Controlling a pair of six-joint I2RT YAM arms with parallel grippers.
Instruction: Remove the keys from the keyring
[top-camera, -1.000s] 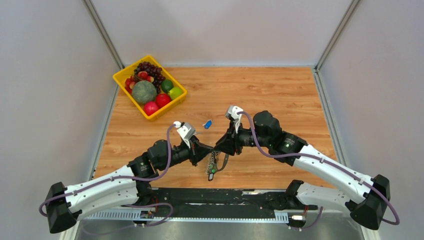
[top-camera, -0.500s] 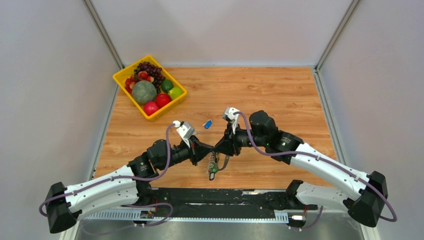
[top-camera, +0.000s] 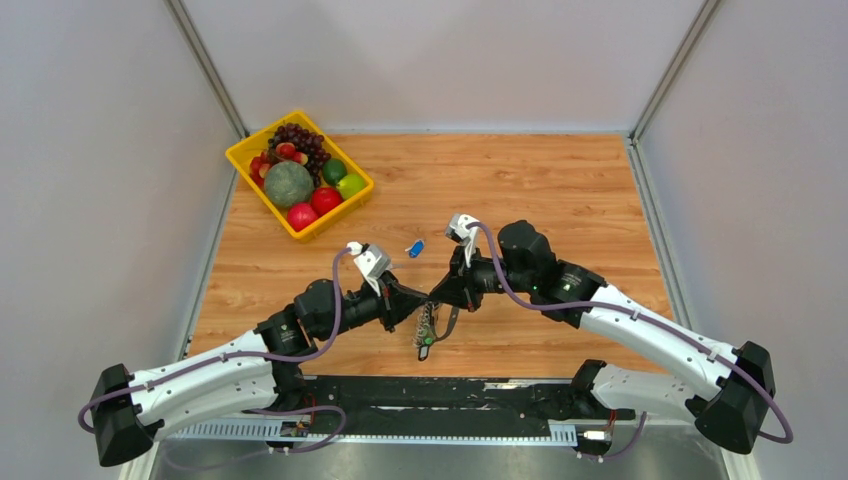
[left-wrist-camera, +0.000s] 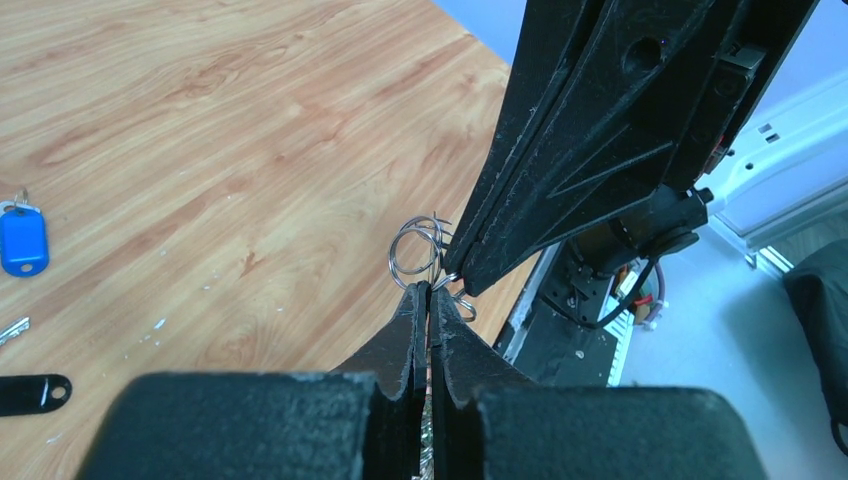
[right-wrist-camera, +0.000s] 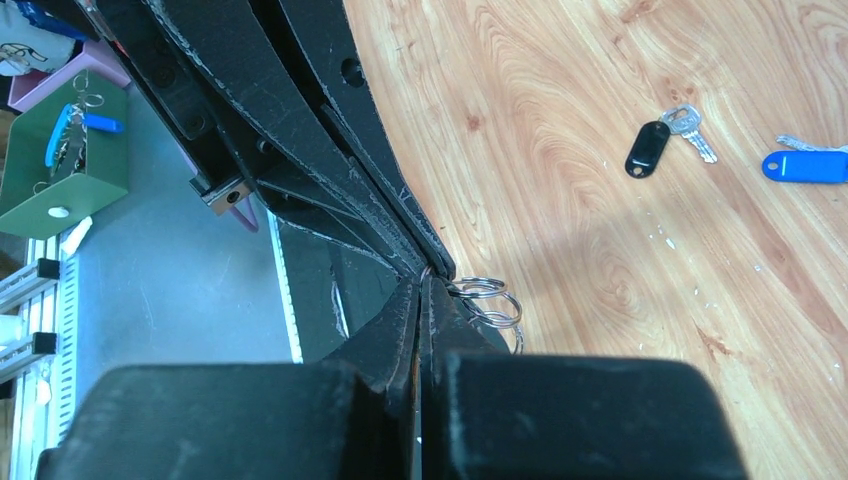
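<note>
The bunch of keys (top-camera: 425, 332) hangs below the spot where both grippers meet, above the table's near middle. My left gripper (left-wrist-camera: 429, 289) is shut, with silver split rings (left-wrist-camera: 414, 252) sticking out just past its tips. From the other side my right gripper (right-wrist-camera: 425, 281) is shut tip to tip against it. A thin brassy wire of the keyring (right-wrist-camera: 430, 270) shows at the pinch, and more rings (right-wrist-camera: 492, 301) sit beside it. Most of the keyring is hidden by the fingers.
Loose keys lie on the wood: a blue-tagged one (top-camera: 415, 247) (right-wrist-camera: 805, 165) and a black-tagged one (right-wrist-camera: 649, 148) with a silver key (right-wrist-camera: 690, 127). A yellow basket (top-camera: 249, 150) of fruit stands at the far left. The table's near edge and the black rail (top-camera: 450, 395) run just below the grippers.
My right gripper has closed its jaws at the keyring. The left gripper stays shut and still.
</note>
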